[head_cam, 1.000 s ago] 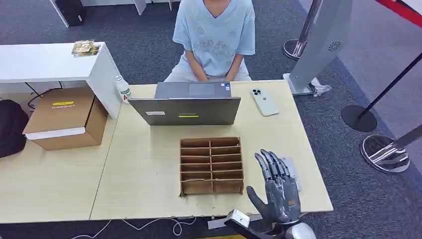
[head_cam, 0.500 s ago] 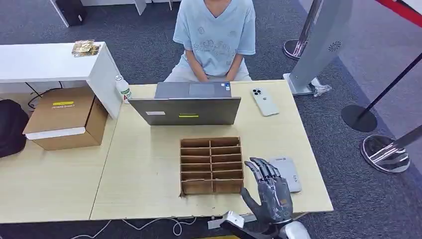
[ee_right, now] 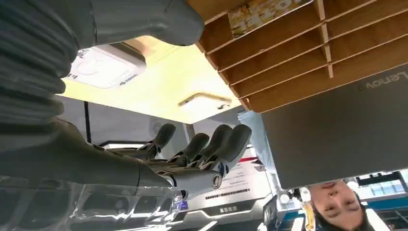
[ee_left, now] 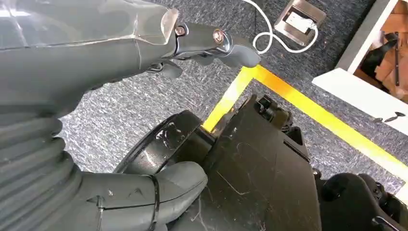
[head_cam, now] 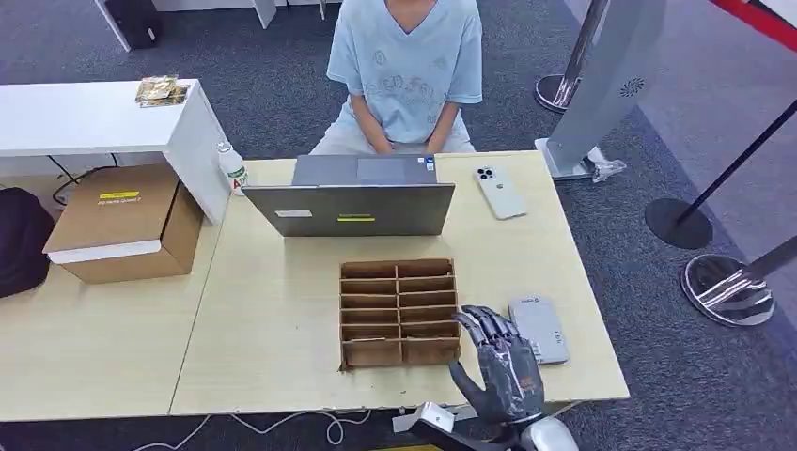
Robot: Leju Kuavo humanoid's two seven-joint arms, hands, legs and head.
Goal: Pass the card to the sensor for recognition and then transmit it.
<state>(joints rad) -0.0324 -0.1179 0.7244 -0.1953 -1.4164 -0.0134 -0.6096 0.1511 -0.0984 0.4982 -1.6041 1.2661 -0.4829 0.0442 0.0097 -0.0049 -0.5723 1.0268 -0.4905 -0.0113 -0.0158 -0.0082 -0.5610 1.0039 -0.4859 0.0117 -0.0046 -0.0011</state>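
Cards sit in the wooden organizer (head_cam: pixel 399 312) at lower centre of the frame; one patterned card (ee_right: pixel 267 10) shows in a slot. The right hand (head_cam: pixel 500 368) hovers at the organizer's near right corner, fingers (ee_right: pixel 226 142) spread, holding nothing, beside the grey sensor (head_cam: pixel 539 328) on the tabletop (head_cam: pixel 273 319). The left hand (ee_left: pixel 144 43) hangs over carpet, its fingers empty.

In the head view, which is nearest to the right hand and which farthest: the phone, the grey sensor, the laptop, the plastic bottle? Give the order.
From the right hand:
1. Grey sensor, just beside the hand, on its right.
2. Laptop, past the cardboard organizer, at the table's middle.
3. Phone, far side, to the right; close to the laptop's rank.
4. Plastic bottle, far left corner.
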